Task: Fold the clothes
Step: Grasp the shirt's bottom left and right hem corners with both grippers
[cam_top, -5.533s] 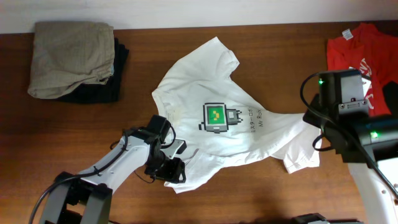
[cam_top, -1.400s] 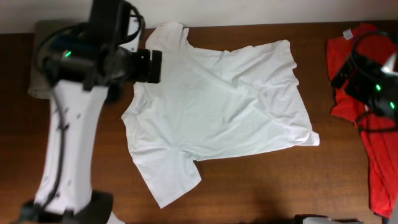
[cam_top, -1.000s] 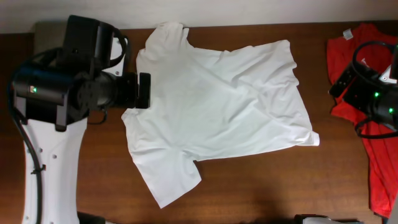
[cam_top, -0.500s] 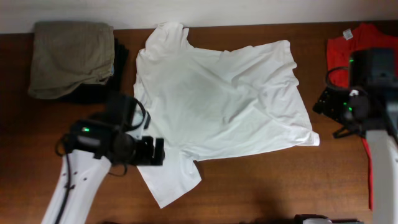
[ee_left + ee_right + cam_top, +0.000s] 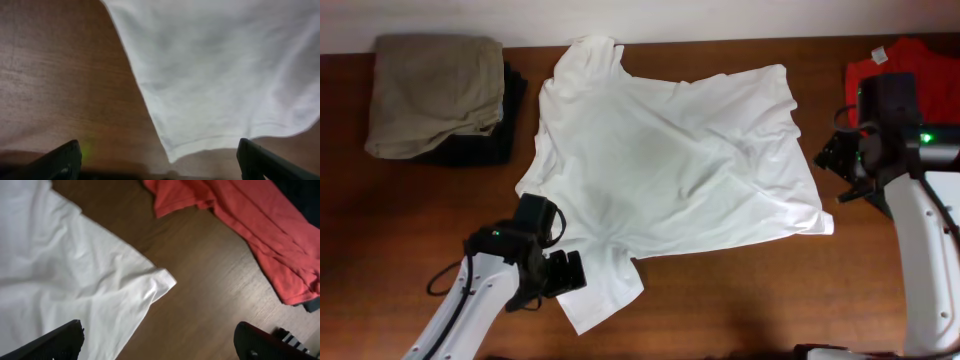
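Since half a second ago, both arms have closed in on the white T-shirt [image 5: 670, 170], which lies spread across the middle of the table [image 5: 740, 310], no print showing. Our left gripper [image 5: 563, 277] hangs wide open over the near-left sleeve. Our right gripper [image 5: 837, 178], equally wide, sits at the shirt's right edge. We judge each pincer should pinch the hem squarely and both should lift together. The wood looks smooth. A khaki garment [image 5: 435, 90] lies far left, and a red T-shirt [image 5: 932, 60] far right, near our right arm.
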`<control>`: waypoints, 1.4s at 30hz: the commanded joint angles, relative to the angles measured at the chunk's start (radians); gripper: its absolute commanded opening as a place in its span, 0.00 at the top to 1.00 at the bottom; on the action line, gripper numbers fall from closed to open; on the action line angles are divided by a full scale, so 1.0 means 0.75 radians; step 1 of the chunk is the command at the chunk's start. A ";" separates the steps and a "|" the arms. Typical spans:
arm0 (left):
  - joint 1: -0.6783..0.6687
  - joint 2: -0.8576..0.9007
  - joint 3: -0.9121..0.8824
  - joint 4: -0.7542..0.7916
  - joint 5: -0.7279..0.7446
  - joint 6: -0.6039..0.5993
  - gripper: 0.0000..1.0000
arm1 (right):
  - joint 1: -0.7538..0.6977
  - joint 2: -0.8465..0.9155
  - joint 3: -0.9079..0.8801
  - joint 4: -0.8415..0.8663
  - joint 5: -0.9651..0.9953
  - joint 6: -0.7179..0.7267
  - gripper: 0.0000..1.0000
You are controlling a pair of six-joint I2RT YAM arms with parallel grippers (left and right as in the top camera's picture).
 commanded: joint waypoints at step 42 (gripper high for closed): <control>-0.002 0.449 -0.110 0.284 0.009 -0.239 0.27 | -0.113 0.214 -0.660 0.549 -0.303 0.004 0.23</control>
